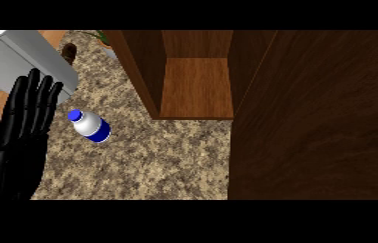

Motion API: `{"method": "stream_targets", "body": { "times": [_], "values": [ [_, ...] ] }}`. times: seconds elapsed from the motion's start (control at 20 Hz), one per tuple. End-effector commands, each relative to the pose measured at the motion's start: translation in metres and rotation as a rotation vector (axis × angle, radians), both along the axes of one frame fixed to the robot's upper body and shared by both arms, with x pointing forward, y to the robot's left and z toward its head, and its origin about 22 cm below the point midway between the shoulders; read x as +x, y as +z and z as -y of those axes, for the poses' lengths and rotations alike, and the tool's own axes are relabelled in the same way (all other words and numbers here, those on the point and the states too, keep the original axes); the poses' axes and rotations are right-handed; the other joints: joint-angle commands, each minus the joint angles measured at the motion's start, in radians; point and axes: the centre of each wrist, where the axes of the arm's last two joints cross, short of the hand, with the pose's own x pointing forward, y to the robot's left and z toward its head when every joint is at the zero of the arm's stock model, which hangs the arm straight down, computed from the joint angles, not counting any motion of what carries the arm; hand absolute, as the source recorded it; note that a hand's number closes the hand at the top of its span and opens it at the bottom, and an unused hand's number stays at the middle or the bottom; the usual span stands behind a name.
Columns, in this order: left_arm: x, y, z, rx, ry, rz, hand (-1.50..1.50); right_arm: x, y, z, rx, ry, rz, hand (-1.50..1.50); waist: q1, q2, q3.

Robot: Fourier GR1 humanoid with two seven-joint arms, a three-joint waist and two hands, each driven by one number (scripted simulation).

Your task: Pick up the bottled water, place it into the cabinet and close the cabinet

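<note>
The bottled water [91, 125] lies on the speckled stone counter [140, 162], white with a blue cap and a blue band, cap pointing up-left. My left hand [28, 122] stands open at the left edge, fingers straight up, just left of the bottle and apart from it. The wooden cabinet [196, 87] is open, its inner shelf bare and visible at centre top. The cabinet door [306, 117] is swung wide and fills the right side of the view. My right hand does not show.
A grey appliance [33, 54] sits at the top left behind my left hand. A bit of green plant [100, 35] shows at the top near the cabinet's left wall.
</note>
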Motion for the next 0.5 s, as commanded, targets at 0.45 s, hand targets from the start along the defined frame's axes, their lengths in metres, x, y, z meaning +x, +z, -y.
{"method": "stream_targets", "body": {
  "times": [0.45],
  "values": [
    [-0.023, -0.023, -0.043, -0.319, 0.124, -0.158, -1.5, -0.068, -0.011, 0.003, 0.07, 0.172, -0.212, -1.5, -0.008, 0.024, 0.005]
  ]
}}
